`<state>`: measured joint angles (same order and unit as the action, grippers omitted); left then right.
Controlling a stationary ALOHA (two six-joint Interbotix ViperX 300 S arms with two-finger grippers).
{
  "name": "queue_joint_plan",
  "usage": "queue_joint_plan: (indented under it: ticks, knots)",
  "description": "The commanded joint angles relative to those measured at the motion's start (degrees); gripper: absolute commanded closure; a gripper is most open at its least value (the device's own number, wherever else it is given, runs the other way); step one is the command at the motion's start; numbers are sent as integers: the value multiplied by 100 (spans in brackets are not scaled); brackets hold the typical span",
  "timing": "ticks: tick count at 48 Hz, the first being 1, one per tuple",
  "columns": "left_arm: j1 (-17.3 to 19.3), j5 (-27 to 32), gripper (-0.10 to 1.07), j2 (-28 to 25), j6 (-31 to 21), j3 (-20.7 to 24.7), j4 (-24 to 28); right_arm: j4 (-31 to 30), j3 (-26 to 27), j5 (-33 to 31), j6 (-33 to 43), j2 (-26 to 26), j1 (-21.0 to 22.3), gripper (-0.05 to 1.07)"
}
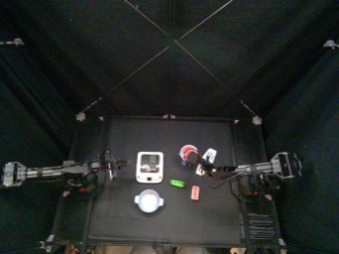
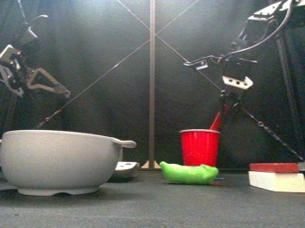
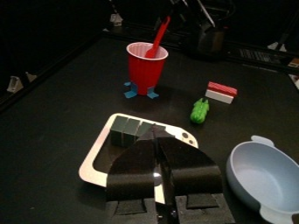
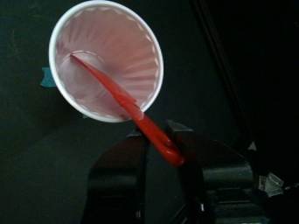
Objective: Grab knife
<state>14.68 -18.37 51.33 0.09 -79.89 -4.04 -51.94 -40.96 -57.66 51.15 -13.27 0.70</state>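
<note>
Black curtains close in a small black counter (image 1: pixel 119 203) where the things sit.

Toward the back stands a red cup (image 3: pixel 147 66), white inside, with a red knife (image 4: pixel 126 103) leaning in it: the blade end rests down in the cup and the handle pokes out over the rim. The right pincer (image 4: pixel 163 149) hangs just above the cup, and the handle lies between its two jaws. From the wrist view the jaws seem to press on it, though I cannot be sure the grip is tight.

Nearer the front a grey bowl (image 2: pixel 60 160) with small side handles sits low and wide; it is empty. A white tray (image 3: pixel 131 147) with compartments lies left of the cup. A green object (image 2: pixel 188 173) and a red and white block (image 2: pixel 276 177) rest apart in front of the cup.

The left pincer (image 3: pixel 162 185) hovers beside the tray at the left, clenched, grasping nothing.
</note>
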Motion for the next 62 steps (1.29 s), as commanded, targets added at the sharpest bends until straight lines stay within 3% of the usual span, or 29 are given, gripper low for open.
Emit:
queue_joint_plan:
  ticks: [1,22,37,48,62]
  knots:
    - [18,-26,65,-18,0,70,0,26,167,9,26,-105,53,49]
    - [18,-26,65,-18,9,70,-9,316,264,26,44,-861,141,51]
    - [18,-26,65,-18,0,70,-9,853,141,79,62,-1494,158,51]
    - [26,-26,65,-18,9,79,-9,1257,185,659,79,-1881,246,51]
    - [26,-26,65,-18,0,70,-9,1406,-141,1037,88,-1925,598,51]
